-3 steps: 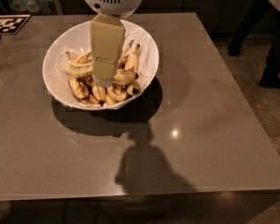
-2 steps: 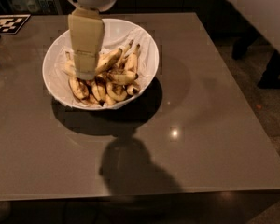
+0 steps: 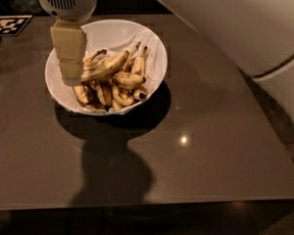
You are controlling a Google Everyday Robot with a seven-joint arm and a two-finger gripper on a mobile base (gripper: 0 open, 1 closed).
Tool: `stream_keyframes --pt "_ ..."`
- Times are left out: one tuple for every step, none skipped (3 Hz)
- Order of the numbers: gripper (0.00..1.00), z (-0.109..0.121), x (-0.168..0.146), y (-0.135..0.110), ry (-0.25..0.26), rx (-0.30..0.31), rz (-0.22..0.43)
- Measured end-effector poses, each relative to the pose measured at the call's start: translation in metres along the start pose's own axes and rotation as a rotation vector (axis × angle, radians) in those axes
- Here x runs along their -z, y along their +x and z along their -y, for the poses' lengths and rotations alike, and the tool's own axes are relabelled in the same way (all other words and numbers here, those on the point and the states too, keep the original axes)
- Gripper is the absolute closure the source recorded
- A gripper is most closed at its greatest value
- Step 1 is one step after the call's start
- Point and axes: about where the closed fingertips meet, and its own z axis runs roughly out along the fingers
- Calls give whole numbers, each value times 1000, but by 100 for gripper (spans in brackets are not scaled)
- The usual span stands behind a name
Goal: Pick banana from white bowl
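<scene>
**Camera view.**

Risk: the gripper (image 3: 71, 76) hangs over the left side of the white bowl (image 3: 154, 58). Its lower end is over the left end of the banana (image 3: 107, 66). Whether it is closed on the fruit cannot be told. A hold at the end only would likely let the banana pivot and drop back among the shorter bananas (image 3: 115, 94).

Appearance: the banana is long, gently curved and pale yellow with brown marks. It lies topmost on the pile inside the bowl, pointing far-right.

One high camera looks down on the table (image 3: 210, 131), the gripper (image 3: 71, 75) over the white bowl (image 3: 154, 62).
</scene>
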Motion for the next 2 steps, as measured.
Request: stream_keyframes --pt "0 1 -27 3 -54 -15 -17" --pt "3 4 -52 10 -102 -39 -35"
